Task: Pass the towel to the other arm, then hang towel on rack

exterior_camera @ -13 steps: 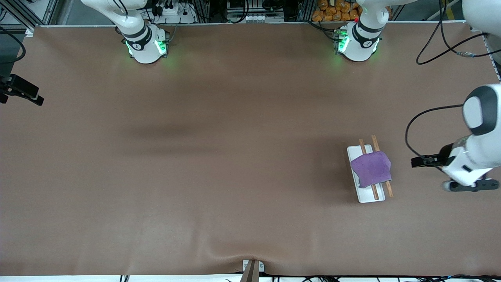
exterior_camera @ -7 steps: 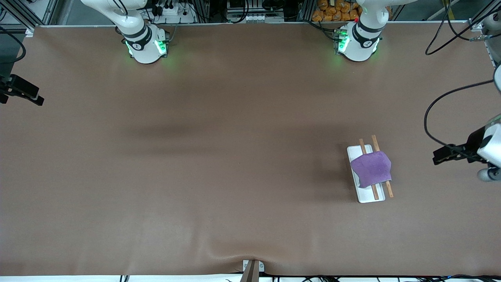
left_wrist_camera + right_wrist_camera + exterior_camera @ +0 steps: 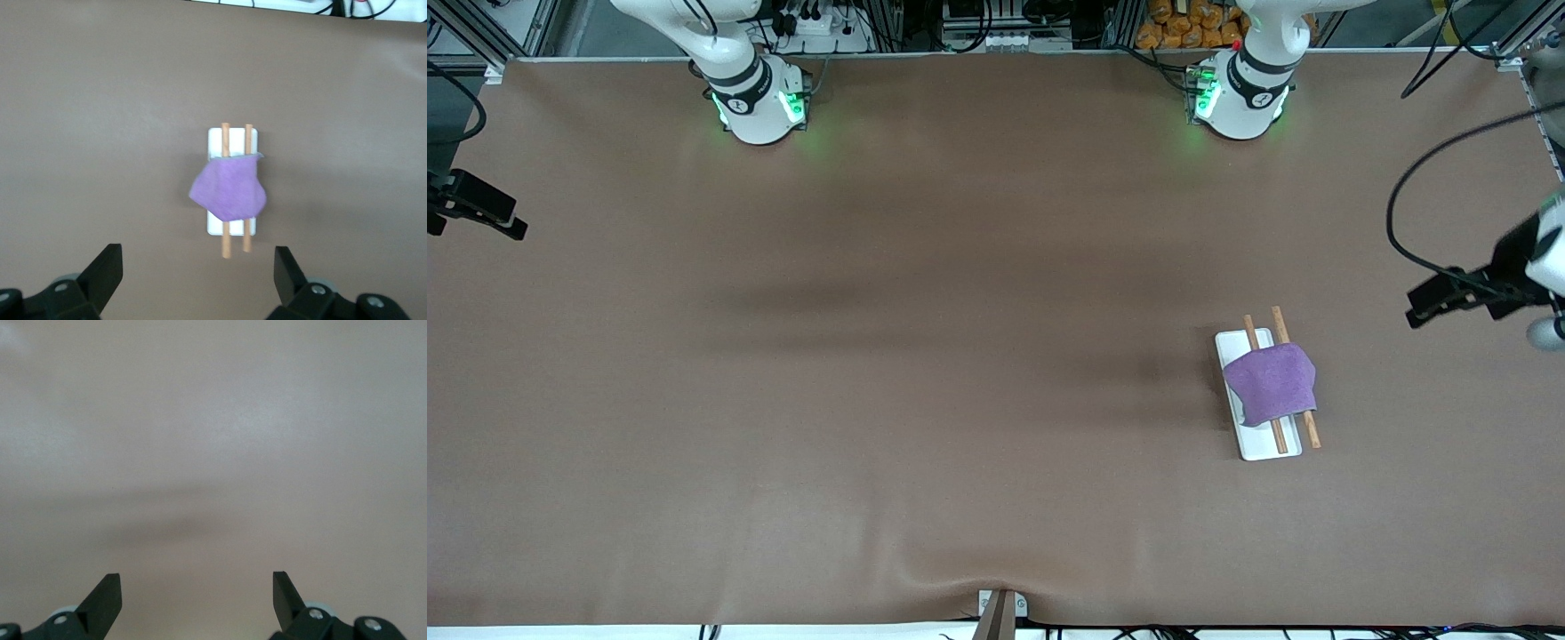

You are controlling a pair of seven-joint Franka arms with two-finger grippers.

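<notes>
A: L gripper (image 3: 193,283)?
B: Jaws wide apart, nothing in them. It's up in the air at the left arm's end of the table (image 3: 960,400).
A: R gripper (image 3: 195,600)?
B: Also spread, empty, over bare brown mat.
A: Towel (image 3: 1272,382)?
B: Draped over both rods of the rack (image 3: 1261,449), rod ends poking out at approx 11 and 5 o'clock in the front view. From L wrist cam it's near the centre, well apart from the fingers (image 3: 103,277).

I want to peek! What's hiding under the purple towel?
The towel drapes over the rack's two wooden rods and white base. Their middle parts are covered, so only the ends show.
</notes>
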